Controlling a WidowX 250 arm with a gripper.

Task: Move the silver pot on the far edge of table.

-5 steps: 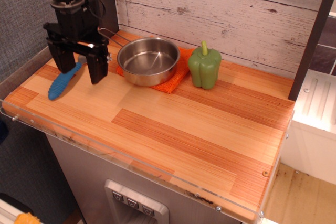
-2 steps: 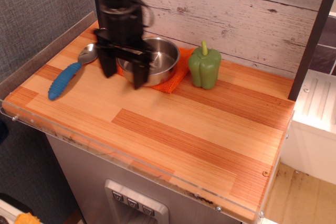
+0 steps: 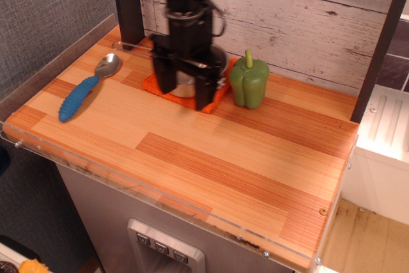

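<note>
Black robot gripper (image 3: 185, 85) hangs by the shallow round silver pot (image 3: 186, 82), its 2 dark fingers (image 3: 205, 91) spread apart and pointing down, both in front of the pan's near side. Whether they touch the metal cannot be told. Most of the pot is hidden behind the gripper — only a sliver of shiny steel shows between the fingers, and its thin wire handle (image 3: 134, 46) runs out to the left toward the back wall. The pot sits on a square orange cloth (image 3: 186, 93) at the rear of the striped wooden table (image 3: 211, 158), near the whitewashed plank wall (image 3: 300, 17). Just beside the cloth on the right stands a green plastic bell pepper (image 3: 248, 80), upright. Well apart to the left lies a metal spoon with a ribbed blue handle (image 3: 86, 89), bowl toward the back.
</note>
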